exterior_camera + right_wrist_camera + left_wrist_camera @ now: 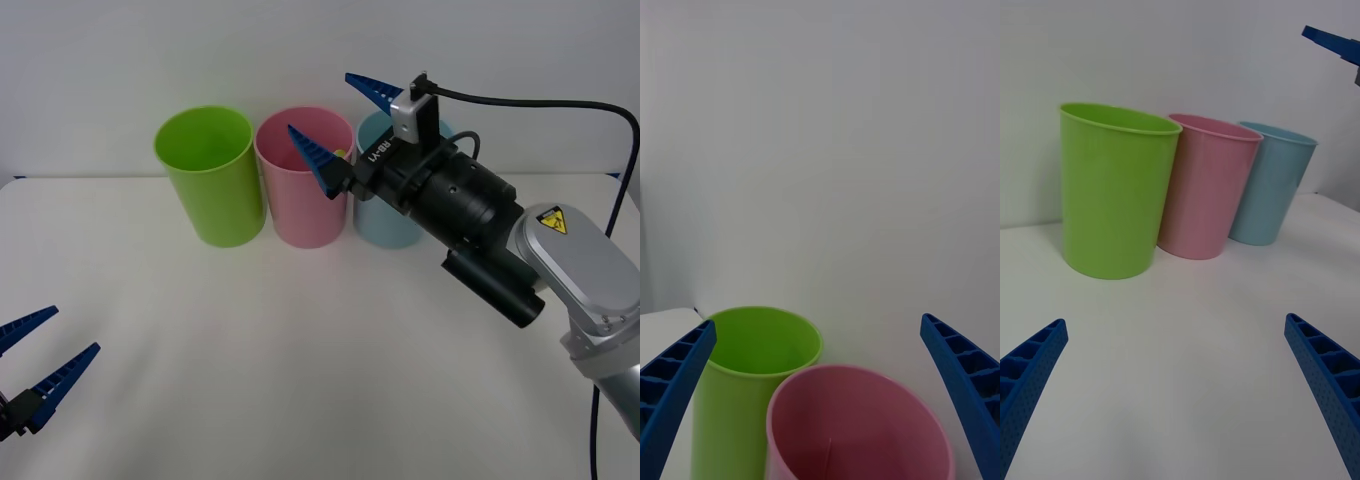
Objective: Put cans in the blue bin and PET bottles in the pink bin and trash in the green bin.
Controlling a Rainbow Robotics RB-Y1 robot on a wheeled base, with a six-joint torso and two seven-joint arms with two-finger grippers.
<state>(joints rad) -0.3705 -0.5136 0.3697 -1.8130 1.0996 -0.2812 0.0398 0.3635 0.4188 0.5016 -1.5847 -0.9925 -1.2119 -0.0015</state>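
Observation:
Three bins stand in a row at the table's back: the green bin point(207, 175), the pink bin point(300, 190) and the blue bin point(385, 218). My right gripper point(335, 125) hovers open and holding nothing over the pink bin's mouth, its arm covering part of the blue bin. A small lime-green cap point(341, 154) peeks just inside the pink bin's rim; the rest of the PET bottle is hidden. The right wrist view looks down on the pink bin point(857, 420) and green bin point(752, 360). My left gripper point(76, 330) waits open near the front left edge. Cans and trash are out of view.
The white table point(300, 360) stretches bare between the bins and the front edge, against a plain white wall. From the left wrist, the green bin point(1112, 195), pink bin point(1206, 187) and blue bin point(1270, 184) stand ahead, with a right finger point(1330, 37) above.

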